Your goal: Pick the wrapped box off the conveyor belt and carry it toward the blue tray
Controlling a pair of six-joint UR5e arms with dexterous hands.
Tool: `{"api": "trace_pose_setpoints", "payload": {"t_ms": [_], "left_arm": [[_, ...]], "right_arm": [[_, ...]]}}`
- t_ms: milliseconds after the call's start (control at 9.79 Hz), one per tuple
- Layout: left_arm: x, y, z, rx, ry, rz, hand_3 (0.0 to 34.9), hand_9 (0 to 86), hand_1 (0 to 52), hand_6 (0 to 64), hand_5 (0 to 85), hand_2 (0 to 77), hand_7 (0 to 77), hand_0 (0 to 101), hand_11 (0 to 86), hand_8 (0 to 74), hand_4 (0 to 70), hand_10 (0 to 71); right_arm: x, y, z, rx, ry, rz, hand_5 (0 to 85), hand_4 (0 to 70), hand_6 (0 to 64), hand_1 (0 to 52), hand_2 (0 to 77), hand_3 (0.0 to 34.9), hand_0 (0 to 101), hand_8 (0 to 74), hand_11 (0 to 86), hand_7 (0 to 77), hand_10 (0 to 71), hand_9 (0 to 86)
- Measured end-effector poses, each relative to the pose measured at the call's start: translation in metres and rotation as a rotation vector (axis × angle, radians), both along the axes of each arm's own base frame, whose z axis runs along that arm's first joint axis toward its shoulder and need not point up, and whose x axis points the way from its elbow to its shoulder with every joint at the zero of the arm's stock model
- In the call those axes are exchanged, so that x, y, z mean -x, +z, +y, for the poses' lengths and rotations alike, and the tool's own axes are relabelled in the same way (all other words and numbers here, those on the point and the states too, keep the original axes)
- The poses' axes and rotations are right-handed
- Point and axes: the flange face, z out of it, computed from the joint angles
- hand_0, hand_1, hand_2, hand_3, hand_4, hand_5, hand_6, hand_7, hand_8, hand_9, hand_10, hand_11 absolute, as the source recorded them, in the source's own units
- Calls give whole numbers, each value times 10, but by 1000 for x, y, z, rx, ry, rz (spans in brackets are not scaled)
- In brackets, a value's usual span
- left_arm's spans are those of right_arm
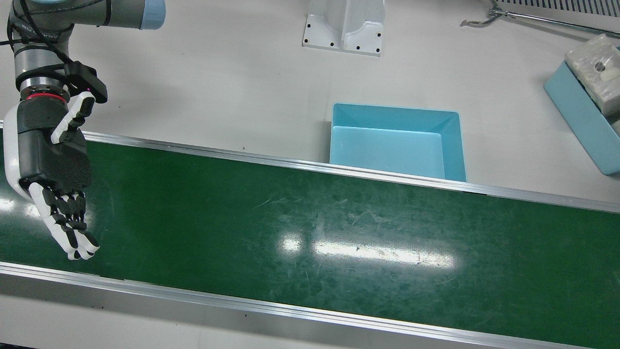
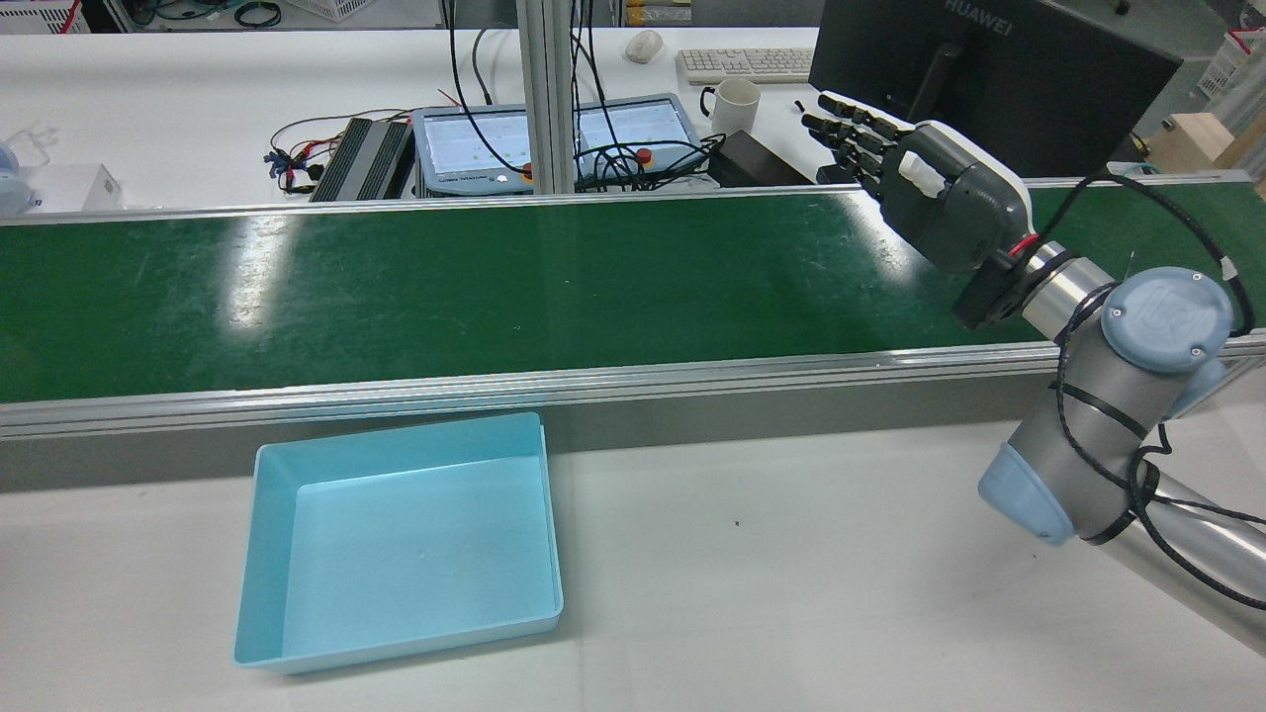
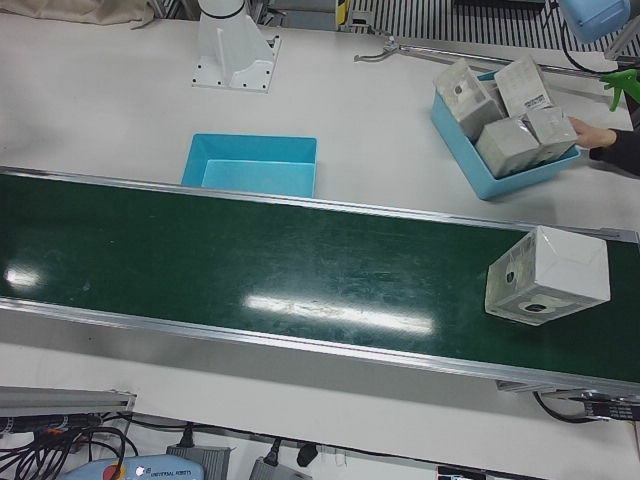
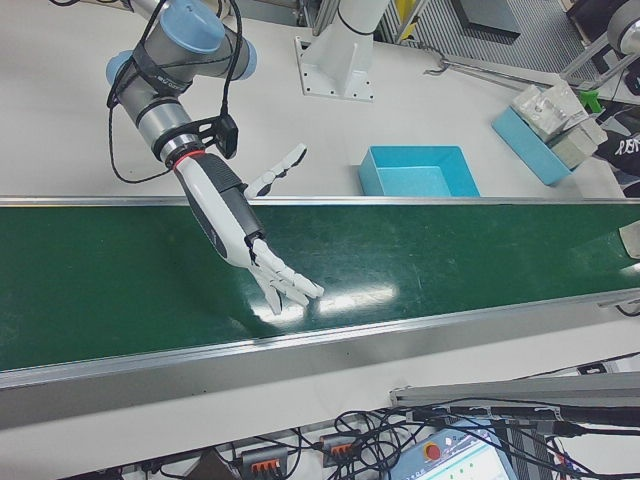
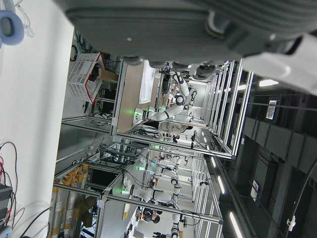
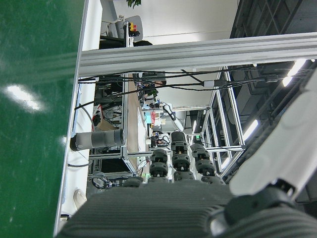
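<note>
The right hand [image 1: 54,165] is hanging over one end of the green belt [image 1: 310,232], fingers [image 4: 285,280] stretched out straight and spread, thumb stuck out to the side, nothing in it. Same hand in the rear view [image 2: 935,193] on the right side, palm area dark, fingers pointing away across the belt toward the far rail.

The wrapped box [image 3: 547,275] only shows up fully in the left-front view: white, sitting on the belt right at the other end, well apart from the right hand, tilted a bit w/ a round dark mark on two faces. Nothing is touching it.

The blue tray [image 1: 397,140] sits on the white table [image 1: 218,72] just beside the belt's near-robot rail, roughly mid-belt, nothing inside. In the rear view it's bottom left [image 2: 401,539].

Left hand: only its own camera catches a bit of it [image 5: 198,29], a grey blurry chunk at the top of the pic, so can't tell how open the fingers are or if it's got anything.

Other stuff: a second blue bin [image 3: 500,150] off to the side of the table w/ several wrapped boxes piled in, and a person's hand [image 3: 590,135] reaching at its edge. White arm pedestal [image 1: 345,26] behind the tray.
</note>
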Motion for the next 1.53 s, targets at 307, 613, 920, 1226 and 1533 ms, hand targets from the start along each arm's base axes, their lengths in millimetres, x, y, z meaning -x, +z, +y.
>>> {"api": "trace_pose_setpoints", "payload": {"t_ms": [307, 613, 920, 1226, 1533], "left_arm": [[0, 0, 0, 0, 0, 0, 0, 0, 0, 0, 11, 5, 5, 0, 5, 5, 0, 5], [0, 0, 0, 0, 0, 0, 0, 0, 0, 5, 11, 5, 5, 0, 5, 5, 0, 0], [0, 0, 0, 0, 0, 0, 0, 0, 0, 0, 11, 5, 5, 0, 5, 5, 0, 0], [0, 0, 0, 0, 0, 0, 0, 5, 0, 5, 11, 5, 5, 0, 5, 5, 0, 0], [0, 0, 0, 0, 0, 0, 0, 0, 0, 5, 11, 5, 5, 0, 5, 5, 0, 5]], "right_arm": [[0, 1, 1, 2, -1, 1, 76, 104, 55, 38, 33, 0, 347, 98, 11, 131, 0, 93], [0, 3, 2, 5, -3, 1, 76, 98, 55, 38, 22, 0, 346, 98, 11, 136, 0, 93], [1, 0, 2, 1, -5, -5, 87, 109, 65, 60, 38, 0, 385, 104, 11, 158, 0, 93], [1, -1, 2, -1, -5, -7, 87, 109, 65, 54, 38, 0, 384, 104, 11, 158, 0, 98], [0, -3, 3, -4, -4, -10, 87, 98, 65, 49, 55, 0, 391, 104, 11, 158, 0, 98]]}}
